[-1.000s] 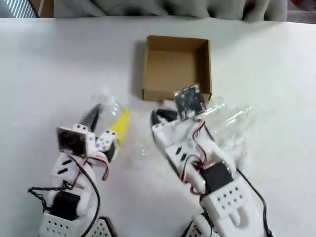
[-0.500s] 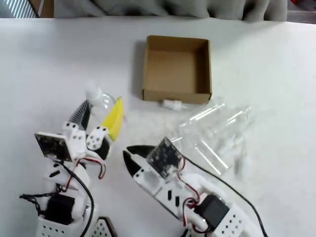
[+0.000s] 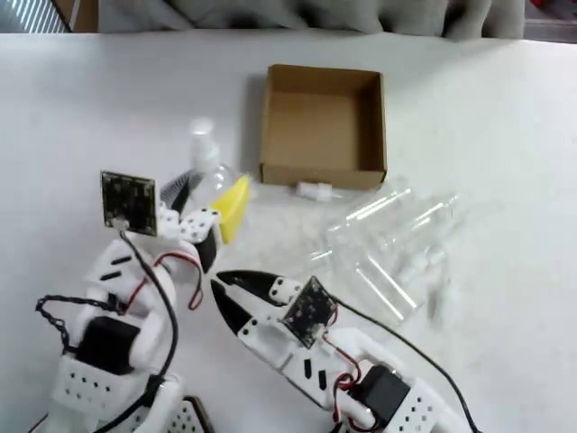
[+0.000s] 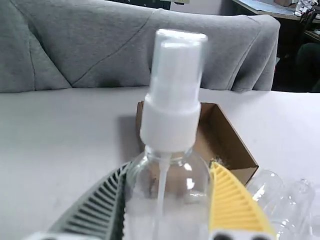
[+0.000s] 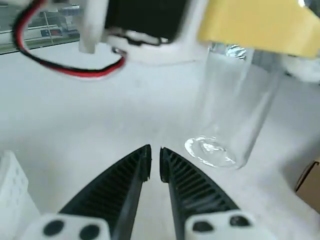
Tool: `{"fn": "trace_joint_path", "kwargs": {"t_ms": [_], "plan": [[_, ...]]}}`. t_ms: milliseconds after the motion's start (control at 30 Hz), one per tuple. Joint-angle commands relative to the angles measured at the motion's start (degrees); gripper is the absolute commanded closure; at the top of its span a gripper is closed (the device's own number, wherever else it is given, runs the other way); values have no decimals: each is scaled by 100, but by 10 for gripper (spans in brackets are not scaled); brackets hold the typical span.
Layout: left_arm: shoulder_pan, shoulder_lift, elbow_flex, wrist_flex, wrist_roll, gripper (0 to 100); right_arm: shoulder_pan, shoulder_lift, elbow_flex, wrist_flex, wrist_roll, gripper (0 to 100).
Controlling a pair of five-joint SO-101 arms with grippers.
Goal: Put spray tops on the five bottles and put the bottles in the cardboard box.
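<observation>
Left tool (image 3: 207, 194): I clamp the capped bottle (image 3: 202, 149), upright.
Way: cardboard box (image 3: 320, 173) lies upper right, near.
Right tool (image 3: 218, 281): mine, nearly closed, empty.

No legible text or labels anywhere

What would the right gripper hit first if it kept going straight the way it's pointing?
Most likely the left arm's wrist, right ahead of the right gripper. The bottle in the left gripper sits just off that line; depth is unclear.
</observation>
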Motion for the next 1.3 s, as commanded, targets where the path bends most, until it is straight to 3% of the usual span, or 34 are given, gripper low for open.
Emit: {"fn": "trace_joint_path", "kwargs": {"t_ms": [0, 100, 300, 467, 1033, 1133, 1267], "plan": [[101, -189, -536, 536, 62, 976, 13, -75, -62, -163, 53, 983], [207, -391, -440, 589, -132, 976, 13, -40, -53, -163, 53, 983], [1305, -1068, -422, 1143, -818, 976, 110, -66, 70, -312, 35, 983], [1367, -1525, -378, 1336, -818, 976, 400, -31, 352, -998, 79, 983], [1314, -1534, -378, 1284, -826, 976, 866, -75, 352, -998, 44, 983], [1024, -1525, -211, 905, -826, 976, 857, -75, 325, -743, 88, 983], [365, -1297, 255, -273, -791, 976, 892, -75, 167, -303, 97, 983]]}}
